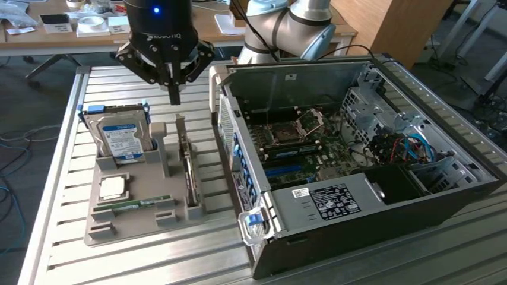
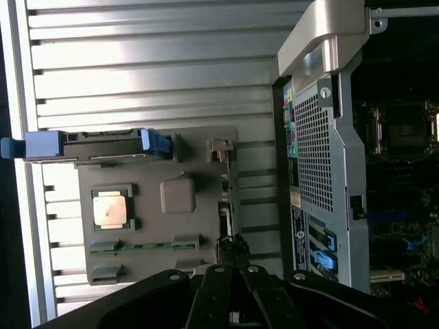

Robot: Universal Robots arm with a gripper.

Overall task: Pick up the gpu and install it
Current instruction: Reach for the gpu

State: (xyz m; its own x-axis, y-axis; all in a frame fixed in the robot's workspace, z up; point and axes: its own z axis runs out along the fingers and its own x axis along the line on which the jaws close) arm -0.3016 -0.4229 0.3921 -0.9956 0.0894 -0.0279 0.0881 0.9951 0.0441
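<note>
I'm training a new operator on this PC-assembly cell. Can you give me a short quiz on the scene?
1. True or false: the gpu is already seated in the computer case.
2. Which part in the gray holder bears a blue-white label? A) hard drive B) fan C) battery
3. Is the gripper holding anything?
Key: 1 false: it stands on edge in the holder, outside the case. 2 A. 3 no: it is shut and empty above the gpu.

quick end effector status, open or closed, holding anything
end effector: closed, holding nothing, poised above the thin dark rectangular card standing on edge in the grey plastic tray
</note>
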